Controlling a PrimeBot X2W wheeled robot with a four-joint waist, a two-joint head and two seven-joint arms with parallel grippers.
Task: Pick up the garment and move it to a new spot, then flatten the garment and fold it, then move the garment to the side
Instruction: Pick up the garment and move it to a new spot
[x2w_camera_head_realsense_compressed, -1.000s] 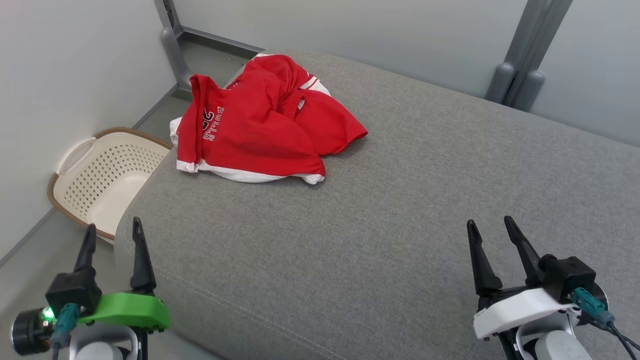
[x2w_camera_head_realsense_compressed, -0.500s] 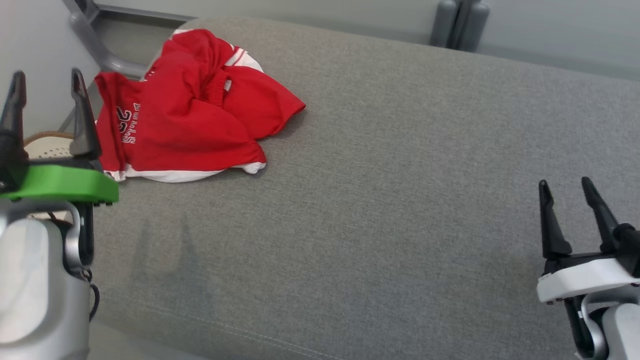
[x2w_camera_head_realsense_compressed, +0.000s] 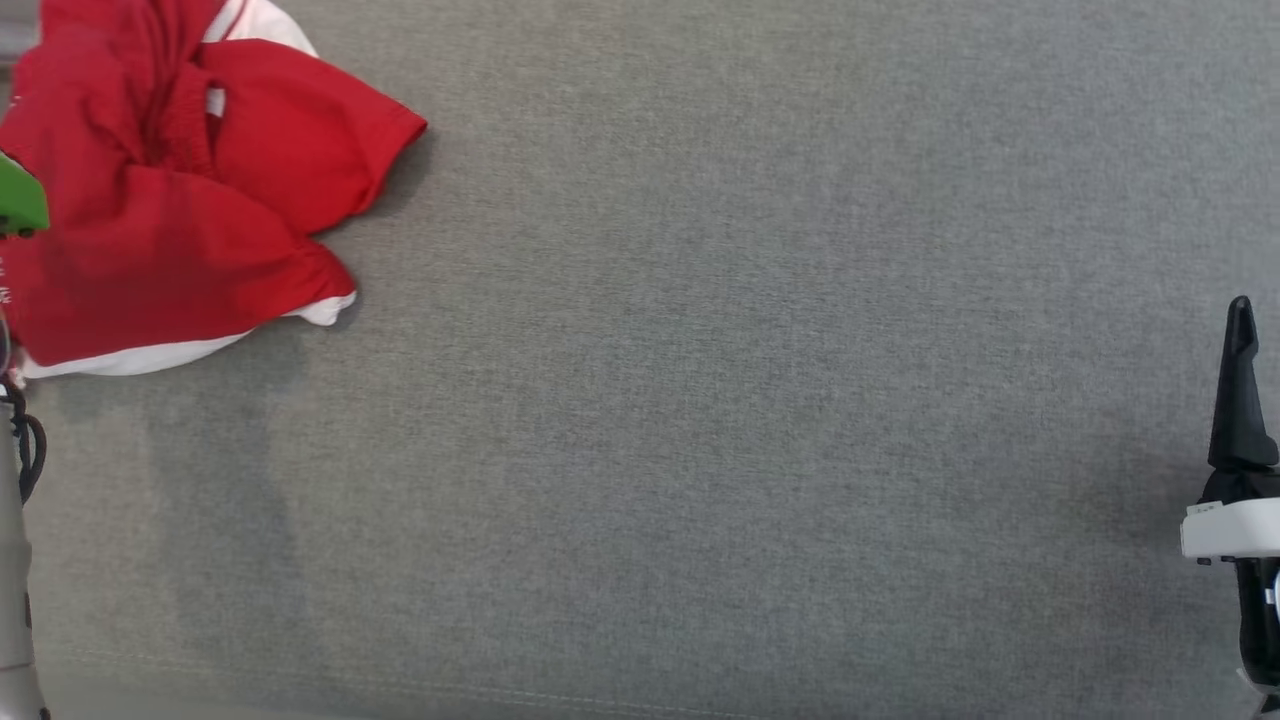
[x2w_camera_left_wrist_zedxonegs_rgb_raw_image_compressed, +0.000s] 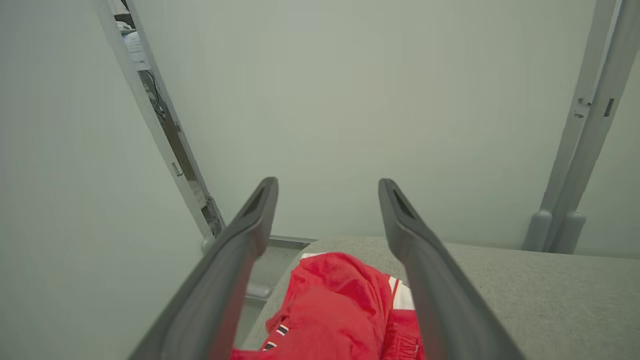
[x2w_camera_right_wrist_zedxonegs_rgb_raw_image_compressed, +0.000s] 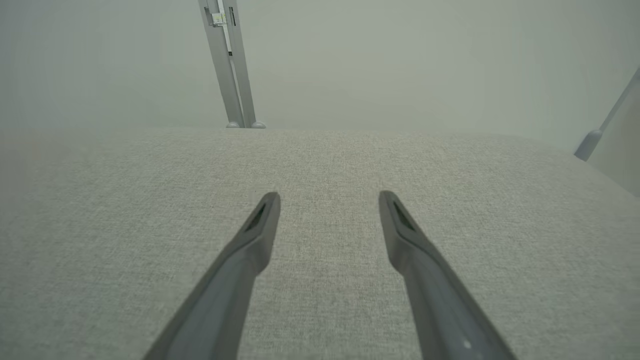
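Since neither gripper has anything in it yet, you're on step one: the pickup.
Big grey cushion (x2w_camera_head_realsense_compressed: 700, 400) is mostly bare, and the red-and-white garment (x2w_camera_head_realsense_compressed: 170, 200) lies crumpled at its far-left end. Your left gripper (x2w_camera_left_wrist_zedxonegs_rgb_raw_image_compressed: 327, 186) hangs over the garment's near edge, jaws wide and empty, cloth showing low between the fingers, apart from them as far as I can tell. Your right gripper (x2w_camera_right_wrist_zedxonegs_rgb_raw_image_compressed: 330, 197) is well apart over bare cushion, jaws wide too. Next I'd guess you tip the left one down onto a raised fold and close.
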